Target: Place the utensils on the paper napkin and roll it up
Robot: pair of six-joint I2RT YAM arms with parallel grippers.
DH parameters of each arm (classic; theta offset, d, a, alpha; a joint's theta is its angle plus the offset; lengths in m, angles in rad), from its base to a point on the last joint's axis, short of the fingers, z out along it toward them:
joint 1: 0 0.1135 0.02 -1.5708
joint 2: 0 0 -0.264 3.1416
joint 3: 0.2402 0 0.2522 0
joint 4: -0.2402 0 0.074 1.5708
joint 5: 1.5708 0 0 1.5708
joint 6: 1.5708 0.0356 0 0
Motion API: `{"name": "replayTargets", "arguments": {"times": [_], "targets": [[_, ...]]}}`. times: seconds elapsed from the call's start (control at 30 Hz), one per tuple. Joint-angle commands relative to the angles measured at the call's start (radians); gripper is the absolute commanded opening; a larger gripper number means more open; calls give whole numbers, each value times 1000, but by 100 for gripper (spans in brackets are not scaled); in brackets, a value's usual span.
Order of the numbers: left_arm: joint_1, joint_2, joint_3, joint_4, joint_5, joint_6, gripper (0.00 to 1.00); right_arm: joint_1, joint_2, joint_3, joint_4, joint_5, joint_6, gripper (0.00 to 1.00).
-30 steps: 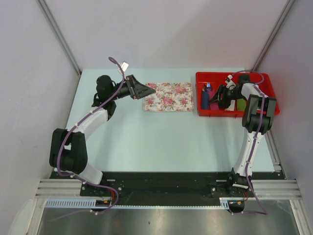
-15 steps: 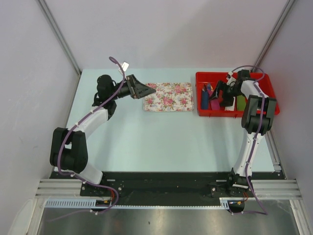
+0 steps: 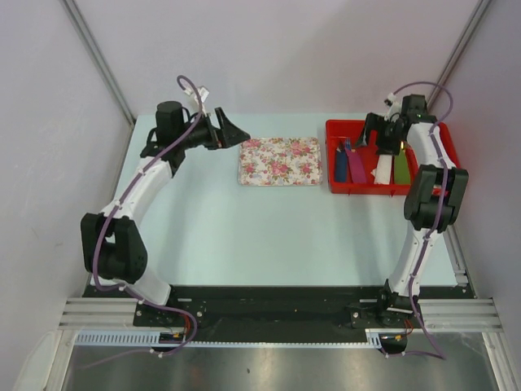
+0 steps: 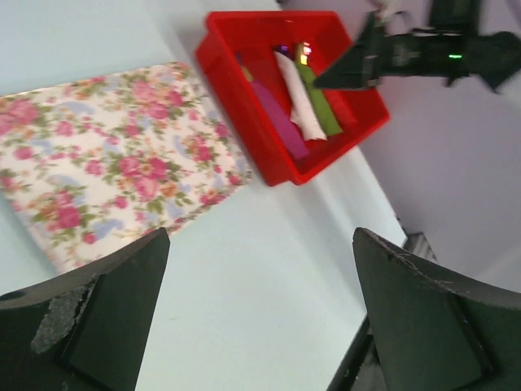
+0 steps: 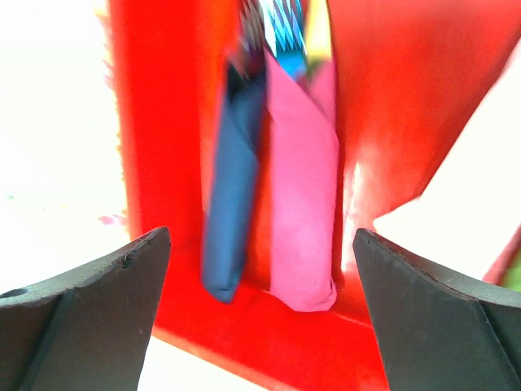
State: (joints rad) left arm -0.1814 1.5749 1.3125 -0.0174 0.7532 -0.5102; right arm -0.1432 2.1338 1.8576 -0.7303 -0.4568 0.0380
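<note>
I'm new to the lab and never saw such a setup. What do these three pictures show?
These are two robot arms bolted at the near edge of a table. The overhead picture looks down on both; the other two come from cameras on each wrist, so the dark shapes at their bottom corners are that arm's own fingers. On the table lie a floral tray and a red bin holding a blue roll, a pink roll, a white roll and a green roll. The left gripper hovers by the tray, the right gripper over the bin. Both are open and hold nothing.
</note>
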Motion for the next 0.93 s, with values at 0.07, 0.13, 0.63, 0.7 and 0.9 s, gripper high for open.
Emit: {"name": "replayTargets", "arguments": {"times": [0.07, 0.13, 0.63, 0.7, 0.9], "targets": [[62, 31, 195, -386, -135, 197, 100, 13, -201, 111, 58, -51, -13, 100], [74, 27, 215, -445, -155, 241, 100, 36, -238, 82, 57, -52, -12, 100], [94, -229, -79, -638, -500, 463, 100, 292, -751, -633, 181, -17, -35, 100], [92, -297, -126, -609, -508, 472, 100, 289, -785, -678, 183, -11, -58, 100], [89, -381, -193, -599, -578, 479, 100, 251, -834, -700, 206, -25, -64, 100]]}}
